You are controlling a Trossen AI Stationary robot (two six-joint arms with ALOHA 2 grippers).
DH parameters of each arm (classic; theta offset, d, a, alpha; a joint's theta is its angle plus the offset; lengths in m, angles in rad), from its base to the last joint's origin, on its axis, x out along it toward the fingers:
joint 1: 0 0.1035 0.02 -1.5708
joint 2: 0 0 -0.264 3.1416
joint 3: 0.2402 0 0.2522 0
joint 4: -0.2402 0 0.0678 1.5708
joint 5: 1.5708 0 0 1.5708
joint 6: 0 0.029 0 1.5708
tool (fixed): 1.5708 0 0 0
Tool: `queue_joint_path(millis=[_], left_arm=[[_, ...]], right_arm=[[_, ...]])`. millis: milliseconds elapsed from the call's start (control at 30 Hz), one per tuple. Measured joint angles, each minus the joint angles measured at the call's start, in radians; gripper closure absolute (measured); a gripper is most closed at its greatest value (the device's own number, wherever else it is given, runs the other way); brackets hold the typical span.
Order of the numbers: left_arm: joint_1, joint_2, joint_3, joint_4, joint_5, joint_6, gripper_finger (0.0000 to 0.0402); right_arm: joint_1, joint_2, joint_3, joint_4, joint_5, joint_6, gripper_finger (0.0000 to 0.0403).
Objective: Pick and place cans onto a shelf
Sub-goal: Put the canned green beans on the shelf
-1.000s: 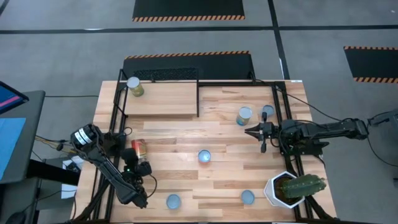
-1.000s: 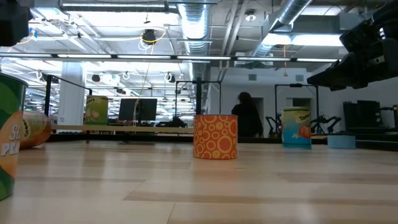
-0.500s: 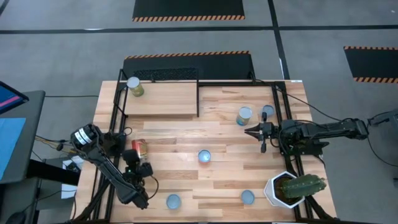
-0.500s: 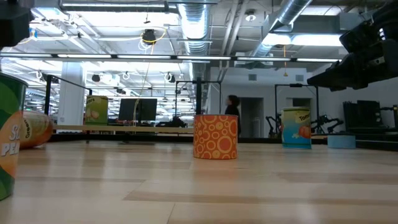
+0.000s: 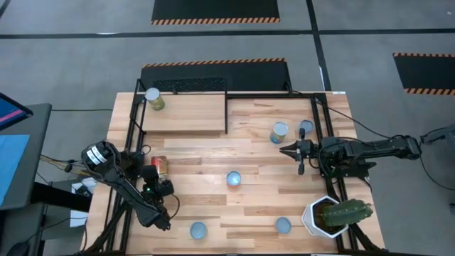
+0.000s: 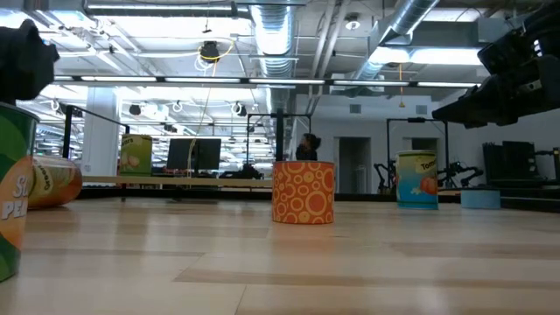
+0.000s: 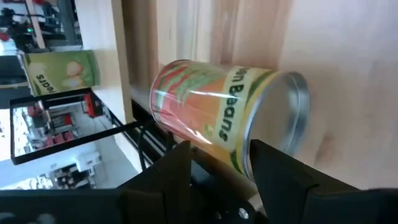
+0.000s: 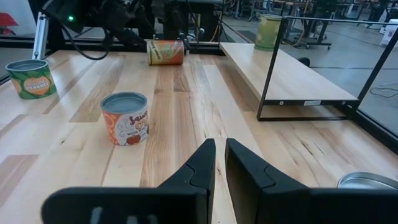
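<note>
the bean can (image 5: 159,166) is lying on its side at the left of the high picture. the left claw (image 5: 156,186) is sitting open just below it. it is round, hard and slippery, so it may roll; squeezing its middle looks best. the right claw (image 5: 289,151) is waiting closed at the right.

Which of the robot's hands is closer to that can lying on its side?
The left hand. It sits open right beside the tipped can, fingers not around it. The right hand waits far across the table, near the upright cans.
</note>
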Motion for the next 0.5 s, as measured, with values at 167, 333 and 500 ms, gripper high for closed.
queue_joint_path(millis=[167, 333, 500], left_arm=[[0.018, 0.0, -0.032, 0.042, -0.032, 0.002, 0.0244], [0.034, 0.0, -0.069, 0.096, -0.041, 0.018, 0.0259], [0.052, -0.001, -0.079, 0.083, -0.055, 0.033, 0.0333]], right_arm=[[0.0, 0.0, 0.0, -0.001, 0.0, 0.0, 0.0343], [0.0, 0.0, 0.0, -0.002, 0.0, 0.0, 0.0343], [0.0, 0.0, 0.0, -0.001, 0.0, 0.0, 0.0343]])
